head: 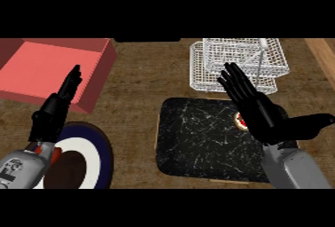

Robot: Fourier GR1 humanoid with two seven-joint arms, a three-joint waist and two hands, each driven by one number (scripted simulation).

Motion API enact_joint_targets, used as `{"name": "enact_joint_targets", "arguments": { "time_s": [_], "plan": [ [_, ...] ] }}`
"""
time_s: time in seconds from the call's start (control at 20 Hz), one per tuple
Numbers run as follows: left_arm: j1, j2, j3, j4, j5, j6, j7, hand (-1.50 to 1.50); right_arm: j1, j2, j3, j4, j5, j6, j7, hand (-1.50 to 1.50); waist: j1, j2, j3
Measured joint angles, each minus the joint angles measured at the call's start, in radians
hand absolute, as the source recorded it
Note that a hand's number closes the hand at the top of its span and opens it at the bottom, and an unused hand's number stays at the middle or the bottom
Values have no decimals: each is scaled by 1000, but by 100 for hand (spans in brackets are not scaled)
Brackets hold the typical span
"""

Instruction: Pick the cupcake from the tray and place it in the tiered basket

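Note:
A black marbled tray (196, 137) lies on the wooden counter at centre. The cupcake (240, 120), red and cream, sits near the tray's right edge and is mostly hidden behind my right hand (262, 117). That hand is open, fingers straight and pointing up toward the white wire tiered basket (239, 64) at the back right, thumb spread to the right. My left hand (56, 108) is open at the left, fingers up, raised in front of the red box.
A red open box (56, 71) stands at the back left. A blue and white plate (88, 155) with a dark brown centre (68, 170) lies at the lower left beside the tray.

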Motion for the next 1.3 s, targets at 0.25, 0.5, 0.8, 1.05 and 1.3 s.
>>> {"name": "enact_joint_targets", "arguments": {
  "time_s": [0.25, 0.5, 0.8, 1.05, 1.3],
  "plan": [
    [-13, -80, 5, 11, -13, 50, -11, 0, -74, -88, -209, 98, -204, 183, -32, 150, 16, -13, 6],
    [0, -156, -5, -2, 0, 91, -21, 0, -99, -138, -358, 262, -357, 250, -3, -150, 26, -9, 13],
    [15, -218, -28, -5, -11, 124, -31, 0, -87, -211, -420, 433, -627, 648, 118, -150, 34, -12, 11],
    [32, -237, -38, -18, -28, 143, -26, 0, -85, -378, -496, 537, -650, 934, 136, -150, 32, -16, 11],
    [43, -236, -39, -28, -33, 146, -23, 0, -115, -556, -552, 446, -452, 1025, 112, -150, 26, -22, 9]
  ]
}}
